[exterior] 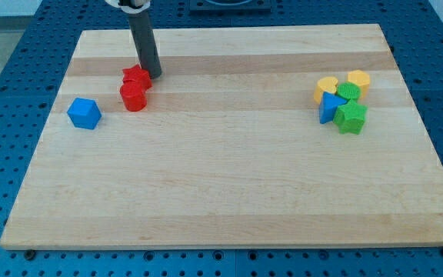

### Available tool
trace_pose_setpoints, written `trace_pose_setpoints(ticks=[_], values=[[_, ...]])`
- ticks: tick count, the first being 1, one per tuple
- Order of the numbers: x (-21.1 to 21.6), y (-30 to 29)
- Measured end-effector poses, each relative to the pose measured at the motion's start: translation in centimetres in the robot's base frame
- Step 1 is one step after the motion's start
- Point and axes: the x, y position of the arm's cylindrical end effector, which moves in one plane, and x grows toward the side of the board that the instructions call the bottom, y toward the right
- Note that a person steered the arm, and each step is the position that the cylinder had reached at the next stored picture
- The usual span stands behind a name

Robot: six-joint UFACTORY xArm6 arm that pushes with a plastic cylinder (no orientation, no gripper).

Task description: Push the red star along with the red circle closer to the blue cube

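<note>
Blue cube [84,113] sits left of red circle [133,97], red star [137,76]; my tip [154,75] touches star.

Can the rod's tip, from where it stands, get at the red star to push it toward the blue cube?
Probably yes: my tip sits right beside the red star on the view's right, nothing between, the blue cube lying beyond to the lower left.

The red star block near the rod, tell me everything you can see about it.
The red star block is a small, solid-coloured piece, matte like painted wood or plastic, lying flat on the pale wooden board toward the view's upper left. Its points show at the top edge. The red circle block sits against its lower side, apparently touching. My tip rests right at its right edge. The blue cube lies apart, lower left.
</note>
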Motion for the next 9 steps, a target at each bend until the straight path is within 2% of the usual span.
trace_pose_setpoints(ticks=[5, 7, 9], values=[[1.6, -6.4], [0.7, -5.7], [1.6, -3.8]])
